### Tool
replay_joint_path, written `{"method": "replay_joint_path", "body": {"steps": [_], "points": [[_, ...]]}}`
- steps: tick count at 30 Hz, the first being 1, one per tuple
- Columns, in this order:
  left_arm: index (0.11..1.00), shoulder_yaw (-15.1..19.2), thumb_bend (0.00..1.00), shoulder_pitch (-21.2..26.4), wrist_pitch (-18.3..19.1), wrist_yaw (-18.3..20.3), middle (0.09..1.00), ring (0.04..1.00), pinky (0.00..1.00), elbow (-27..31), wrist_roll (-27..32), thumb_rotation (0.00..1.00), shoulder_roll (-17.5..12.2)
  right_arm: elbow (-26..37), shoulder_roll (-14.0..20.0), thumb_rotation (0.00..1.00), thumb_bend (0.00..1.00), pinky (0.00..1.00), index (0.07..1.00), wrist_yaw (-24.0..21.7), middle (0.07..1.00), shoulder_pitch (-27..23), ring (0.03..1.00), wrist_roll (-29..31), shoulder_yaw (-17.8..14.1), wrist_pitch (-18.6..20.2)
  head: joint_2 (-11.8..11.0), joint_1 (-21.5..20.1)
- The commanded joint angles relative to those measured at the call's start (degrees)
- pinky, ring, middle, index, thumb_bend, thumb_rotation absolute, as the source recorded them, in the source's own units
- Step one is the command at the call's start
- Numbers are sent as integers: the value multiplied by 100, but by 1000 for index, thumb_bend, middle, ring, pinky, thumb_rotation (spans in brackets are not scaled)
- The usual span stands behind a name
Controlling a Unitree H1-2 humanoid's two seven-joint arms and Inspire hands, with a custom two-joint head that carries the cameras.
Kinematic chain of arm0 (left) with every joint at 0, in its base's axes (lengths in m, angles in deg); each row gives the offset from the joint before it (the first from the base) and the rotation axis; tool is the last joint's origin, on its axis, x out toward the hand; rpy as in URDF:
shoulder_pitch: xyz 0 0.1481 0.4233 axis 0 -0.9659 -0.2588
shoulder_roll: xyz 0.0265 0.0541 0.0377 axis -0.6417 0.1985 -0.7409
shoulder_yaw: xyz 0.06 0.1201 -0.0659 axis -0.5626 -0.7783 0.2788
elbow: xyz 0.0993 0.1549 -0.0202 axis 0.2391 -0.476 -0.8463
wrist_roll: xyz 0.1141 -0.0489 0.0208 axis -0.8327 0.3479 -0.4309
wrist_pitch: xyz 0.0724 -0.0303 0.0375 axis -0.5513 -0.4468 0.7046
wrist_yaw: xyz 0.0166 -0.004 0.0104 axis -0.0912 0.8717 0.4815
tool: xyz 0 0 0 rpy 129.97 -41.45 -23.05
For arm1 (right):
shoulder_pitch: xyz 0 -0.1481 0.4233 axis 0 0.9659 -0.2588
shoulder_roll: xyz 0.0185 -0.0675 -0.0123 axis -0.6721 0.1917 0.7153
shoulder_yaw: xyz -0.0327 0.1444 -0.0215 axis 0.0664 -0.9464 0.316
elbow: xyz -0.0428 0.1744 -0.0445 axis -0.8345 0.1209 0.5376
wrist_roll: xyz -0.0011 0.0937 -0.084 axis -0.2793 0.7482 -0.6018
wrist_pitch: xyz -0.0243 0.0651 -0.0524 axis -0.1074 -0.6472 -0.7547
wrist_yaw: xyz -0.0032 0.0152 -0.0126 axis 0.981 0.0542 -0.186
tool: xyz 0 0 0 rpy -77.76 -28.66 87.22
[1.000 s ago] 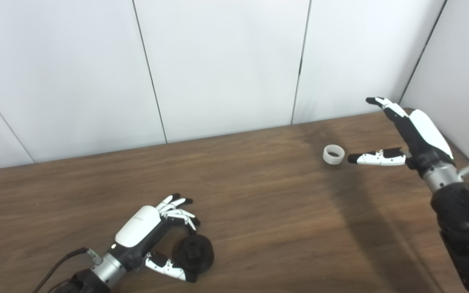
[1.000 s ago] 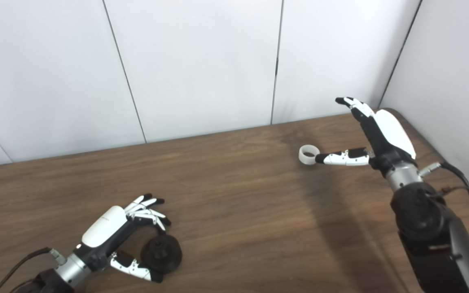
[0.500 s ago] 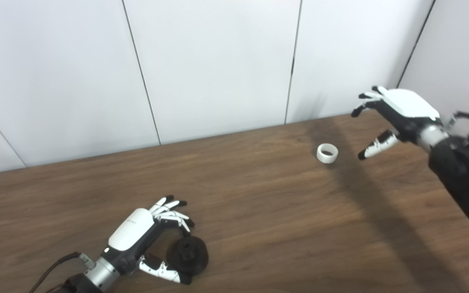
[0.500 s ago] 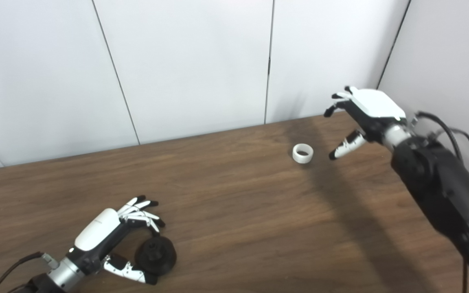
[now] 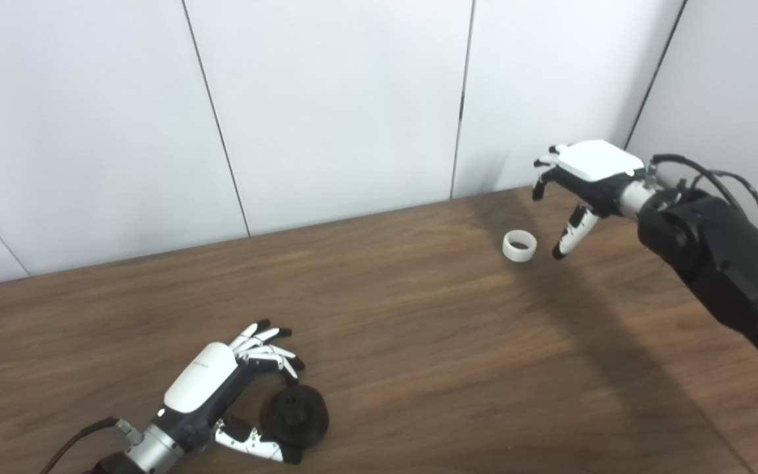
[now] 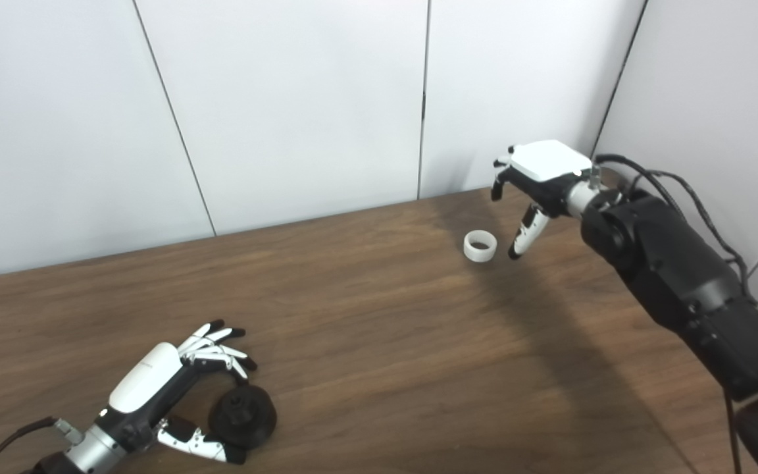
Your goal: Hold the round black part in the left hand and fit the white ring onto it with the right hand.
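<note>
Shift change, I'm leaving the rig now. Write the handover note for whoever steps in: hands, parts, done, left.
Left hand: closed on the round black part near the front edge of the table, holding it between thumb and fingers.
Right hand: open, palm down, above and just right of the white ring, not touching it.
White ring: lying flat at the far right of the table.
Done: both hands positioned at their parts.
Left: grasp and lift the ring, then fit it onto the black part.

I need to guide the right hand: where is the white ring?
The white ring lies on the table's far right, just left of the open right hand.
</note>
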Motion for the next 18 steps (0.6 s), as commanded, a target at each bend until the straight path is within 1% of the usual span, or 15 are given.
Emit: {"method": "replay_joint_path", "body": {"steps": [1,3,6,10,15,18], "points": [[482,-42,524,-1,79,-37,692,914,1000,-2,8,56,-188,13,44,279,1000,1000,693,-24,948,-329,1000,-187,35,-9,-30,10],[482,-43,524,-10,79,-28,693,915,1000,3,27,56,-192,-71,5,273,1000,1000,698,-25,952,-369,1000,-270,111,-40,-30,10],[482,-61,524,-28,79,-28,694,914,1000,22,68,57,-212,-192,-45,259,1000,1000,712,34,962,-395,1000,-386,191,-83,-95,-10],[482,-97,524,-41,79,-49,695,916,1000,70,93,56,-260,-378,-111,265,1000,1000,710,247,951,-402,1000,-425,181,-188,-104,-12],[482,-81,524,-49,79,-56,697,917,1000,102,83,57,-293,-511,-190,291,1000,1000,713,326,948,-400,1000,-375,155,-265,-107,9],[482,-72,524,-47,79,-56,698,920,1000,103,73,57,-296,-555,-221,285,1000,1000,719,316,951,-426,1000,-393,173,-267,-107,9]]}}
